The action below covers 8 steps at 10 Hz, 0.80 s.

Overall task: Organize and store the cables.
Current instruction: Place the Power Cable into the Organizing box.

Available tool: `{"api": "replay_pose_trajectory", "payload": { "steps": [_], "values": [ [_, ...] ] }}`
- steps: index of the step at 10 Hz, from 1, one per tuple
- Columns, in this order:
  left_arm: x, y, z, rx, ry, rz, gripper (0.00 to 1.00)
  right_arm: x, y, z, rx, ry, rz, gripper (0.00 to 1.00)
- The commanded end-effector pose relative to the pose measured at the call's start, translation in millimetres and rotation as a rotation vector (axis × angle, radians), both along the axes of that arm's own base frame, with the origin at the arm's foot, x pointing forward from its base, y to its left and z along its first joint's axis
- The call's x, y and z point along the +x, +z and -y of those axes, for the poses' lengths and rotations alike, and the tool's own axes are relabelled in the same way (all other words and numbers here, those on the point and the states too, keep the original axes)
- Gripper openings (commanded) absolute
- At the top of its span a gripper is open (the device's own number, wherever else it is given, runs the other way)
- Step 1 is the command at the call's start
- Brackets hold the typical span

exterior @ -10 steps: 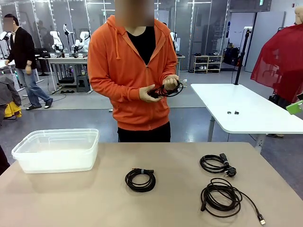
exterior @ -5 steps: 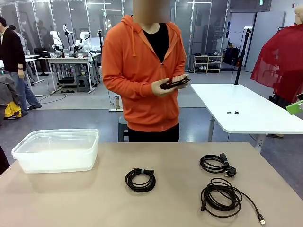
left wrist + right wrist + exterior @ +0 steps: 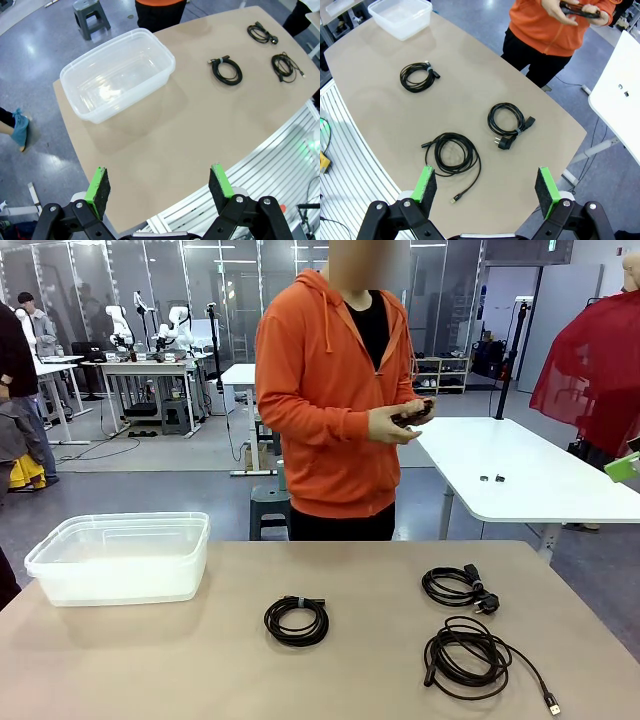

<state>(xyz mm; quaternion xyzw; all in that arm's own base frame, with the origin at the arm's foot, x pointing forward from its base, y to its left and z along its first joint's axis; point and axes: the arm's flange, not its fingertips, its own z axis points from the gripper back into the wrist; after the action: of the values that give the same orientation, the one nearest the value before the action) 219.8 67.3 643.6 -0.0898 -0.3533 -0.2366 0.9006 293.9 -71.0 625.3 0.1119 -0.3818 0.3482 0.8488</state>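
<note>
Cables lie coiled flat on desk; far-right coil plug points right, near-right coil tail trails near-right. Left hand, right hand wide, empty.

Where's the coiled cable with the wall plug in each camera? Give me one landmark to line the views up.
Front view: plug cable right of centre on the table, behind the looser coil.
Left wrist view: plug cable in the top right corner.
Right wrist view: plug cable mid-picture, slightly right.
Shared landmark: clear bin, at the table's opposite end.
</note>
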Motion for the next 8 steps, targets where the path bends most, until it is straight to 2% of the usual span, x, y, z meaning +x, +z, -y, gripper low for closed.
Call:
{"api": "replay_pose_trajectory", "payload": {
  "steps": [1, 8],
  "values": [
    [-1.4, 0.9, 0.9, 0.003, -0.01, 0.007, 1.0, -0.4, -0.9, 0.1, -0.003, 0.002, -0.001, 1.0],
    [-1.4, 0.9, 0.9, 0.003, -0.01, 0.007, 1.0, 0.0, 0.0, 0.0, 0.0, 0.0, 0.0, 1.0]
  ]
}}
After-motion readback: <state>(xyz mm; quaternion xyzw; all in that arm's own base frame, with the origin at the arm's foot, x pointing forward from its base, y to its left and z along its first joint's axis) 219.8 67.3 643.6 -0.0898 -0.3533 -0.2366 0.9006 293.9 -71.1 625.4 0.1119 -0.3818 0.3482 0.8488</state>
